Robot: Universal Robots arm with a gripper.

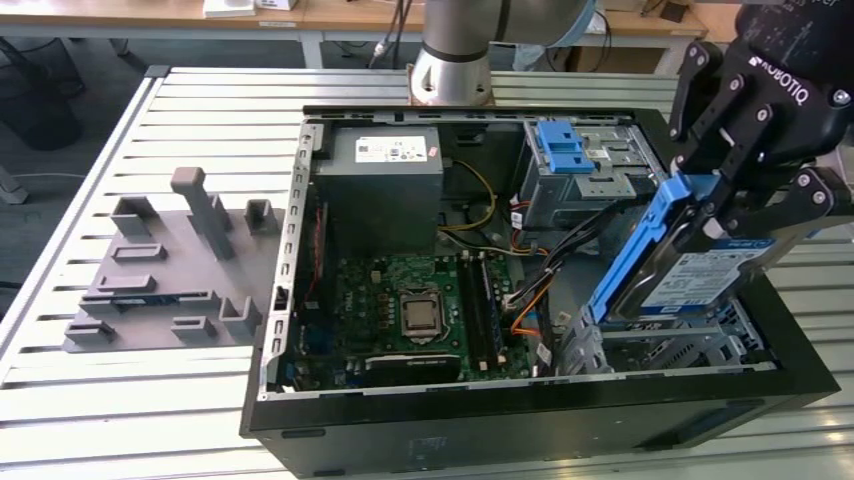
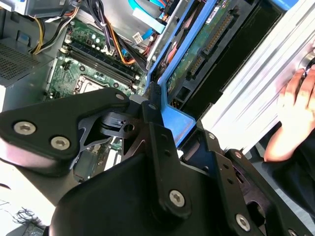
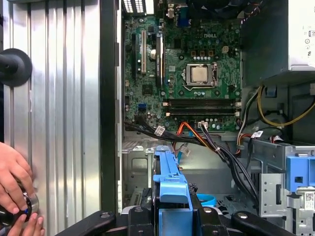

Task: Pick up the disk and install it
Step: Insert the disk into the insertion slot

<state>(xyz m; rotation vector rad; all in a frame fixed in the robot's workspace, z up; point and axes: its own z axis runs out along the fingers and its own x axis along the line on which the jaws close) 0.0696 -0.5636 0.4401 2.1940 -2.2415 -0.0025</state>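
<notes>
As items run from the exterior view's left to its right: grey fixture block (image 1: 160, 270) on the slatted table (image 1: 200, 120); open computer case (image 1: 534, 430) with motherboard (image 1: 414, 305); drive cage (image 1: 667, 350) at the case's right end. Directly above that cage the disk (image 1: 683, 275) hangs on edge, long axis steeply tilted, lower end nearest the bay. Gripper (image 1: 741, 215): fingers pinched onto the disk's blue carrier from above.

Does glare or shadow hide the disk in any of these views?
Exterior view: even light, the disk plain to see in the hand, the drive bay beneath it shaded. Second wrist view: the ribbed table is washed out by glare and the disk's underside is dim. First wrist view: the motherboard is evenly lit, with mild sheen on the table.
</notes>
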